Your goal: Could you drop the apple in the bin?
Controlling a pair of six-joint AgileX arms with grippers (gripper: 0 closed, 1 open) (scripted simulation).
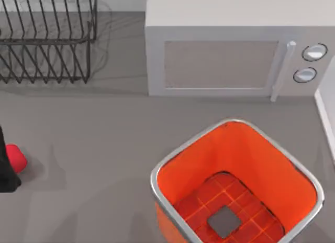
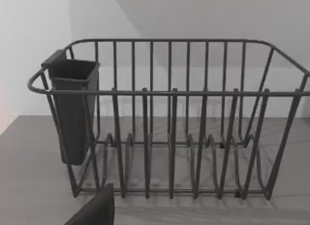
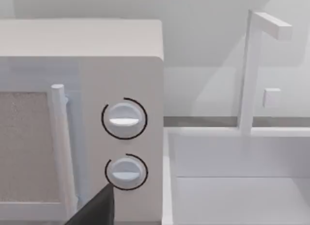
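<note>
The small, smooth, bright red apple (image 1: 15, 157) lies on the grey table (image 1: 94, 143) at the far left edge of the top view, well apart from the large square orange bin with the shiny silver rim (image 1: 238, 123), which stands at the lower right, open and with nothing inside. A dark part of the left gripper (image 1: 6, 167) is touching or just beside the apple there, but it is cut by the edge, so I cannot tell if its jaws are released or clenched on the fruit. The left wrist view looks toward the black wire rack (image 2: 169, 118) with its dark plastic cup holder (image 2: 72, 108), and the right wrist view looks at the white microwave with two round knobs (image 3: 125, 119) and a white sink (image 3: 237, 176) beside it; the state of the right arm's jaws I also cannot tell. I judge that the step in hand is to take the apple. To do it well, the fingers should close around the widest part of the round fruit, because it can roll away easily, then lift it well above the metal rim before carrying it across, and let go only over the grey centre of the bin floor
</note>
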